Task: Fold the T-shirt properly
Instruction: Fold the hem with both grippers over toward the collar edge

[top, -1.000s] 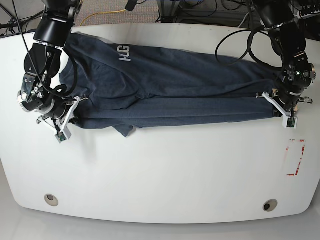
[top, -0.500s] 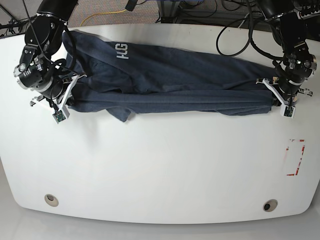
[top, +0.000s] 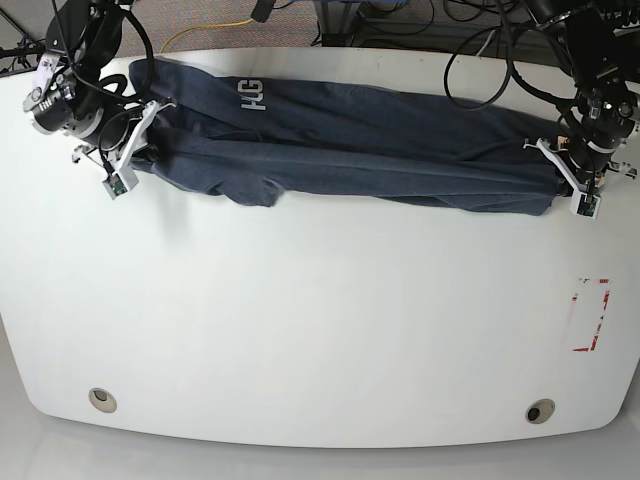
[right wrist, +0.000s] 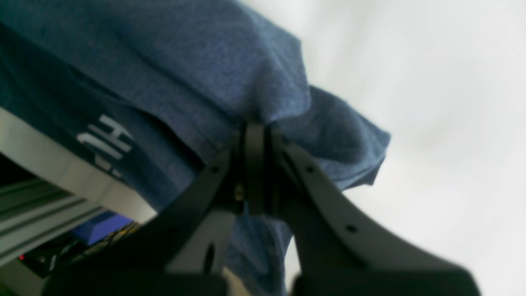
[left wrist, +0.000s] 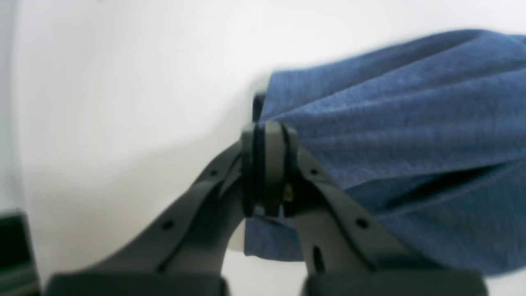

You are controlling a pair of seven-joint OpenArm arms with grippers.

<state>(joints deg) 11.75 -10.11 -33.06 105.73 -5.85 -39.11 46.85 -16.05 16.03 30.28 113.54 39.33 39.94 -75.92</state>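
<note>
Black arms [top: 70, 60], looped cables, white-framed grippers.

My left gripper [top: 562, 180] sits at the far right of the base view, its jaws pressed together on a bunch of the shirt [top: 370, 135], fingertips pointing inward toward my other arm. In the left wrist view my left fingers [left wrist: 273, 164] meet flat with cloth pinched between them. My right gripper [top: 143, 135] sits at the far left of the base view, likewise clamped on the shirt. In the right wrist view its fingers [right wrist: 254, 164] close tight on a fold. Both arms reach down from the far edge, wrists bent, well apart.
</note>
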